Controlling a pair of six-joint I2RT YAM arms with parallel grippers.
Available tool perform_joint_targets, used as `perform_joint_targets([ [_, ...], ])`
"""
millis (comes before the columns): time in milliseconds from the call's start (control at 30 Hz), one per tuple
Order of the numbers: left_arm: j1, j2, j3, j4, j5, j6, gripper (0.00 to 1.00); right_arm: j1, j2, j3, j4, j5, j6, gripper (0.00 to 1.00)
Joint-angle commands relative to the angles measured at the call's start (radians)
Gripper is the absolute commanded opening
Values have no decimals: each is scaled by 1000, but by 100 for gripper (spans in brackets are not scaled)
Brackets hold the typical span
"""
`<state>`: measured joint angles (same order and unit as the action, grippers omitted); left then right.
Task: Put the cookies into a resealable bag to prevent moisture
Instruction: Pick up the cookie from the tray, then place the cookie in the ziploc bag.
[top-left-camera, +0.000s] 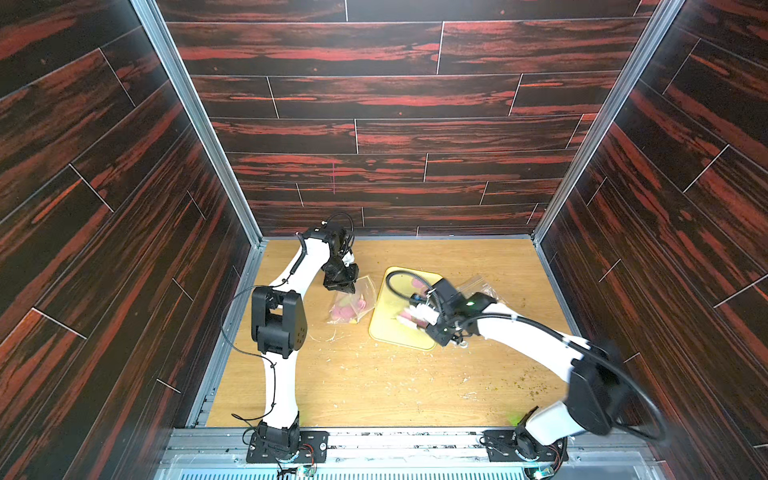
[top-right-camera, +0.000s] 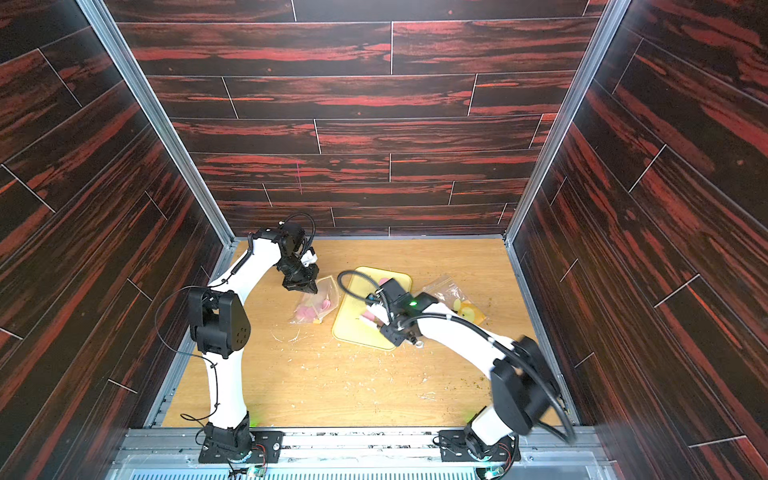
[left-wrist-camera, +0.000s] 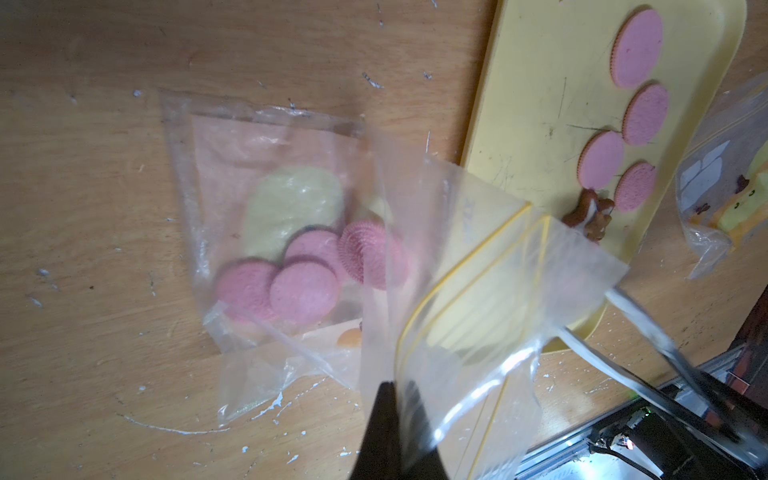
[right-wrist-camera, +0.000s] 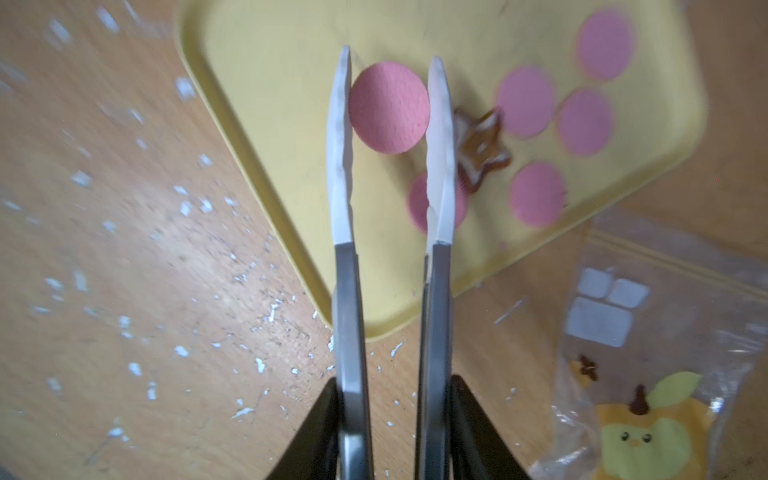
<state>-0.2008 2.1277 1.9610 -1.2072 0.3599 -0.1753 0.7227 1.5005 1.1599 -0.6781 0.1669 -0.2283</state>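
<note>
Over the yellow tray, your right gripper has a pink cookie nipped edge to edge between its long white fingertips. The jaws stand narrow, just the width of the disc. The cookie looks sharp while the tray beneath blurs, so I read it as riding with the gripper, not lying flat. Gripping by the rim makes sense: a thin disc gives nothing else to catch.

Across on your left, the left gripper is pinched tight on one lip of the resealable bag, lifting the yellow-striped mouth off the table. That is why it is parked there: one lip raised makes an opening that faces the tray, while the bag's body lies flat. Several bagged cookies already sit inside it.

Waiting on the tray are the remaining pink discs and the brown star cookie, which lies just beside your right fingertip. By my count you are roughly halfway.

Your next move, I'd say, is a short carry to that mouth. Mind the raised lip, because a nudge could fold it shut. Ignore the second bag by the tray, the one with white squares; it isn't your target.
</note>
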Motion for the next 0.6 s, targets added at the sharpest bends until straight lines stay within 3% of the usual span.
perform_joint_targets([
  [0, 4, -18, 10, -21, 7, 13, 0, -8, -80, 79, 78, -93, -6, 41],
  [233, 2, -29, 9, -24, 7, 12, 0, -6, 42, 223, 136, -244, -29, 40],
  [433, 3, -38, 10, -31, 5, 17, 0, 0, 199, 325, 125, -269, -46, 42],
  [567, 4, -40, 11, -31, 2, 19, 0, 0, 211, 336, 128, -276, -48, 49],
])
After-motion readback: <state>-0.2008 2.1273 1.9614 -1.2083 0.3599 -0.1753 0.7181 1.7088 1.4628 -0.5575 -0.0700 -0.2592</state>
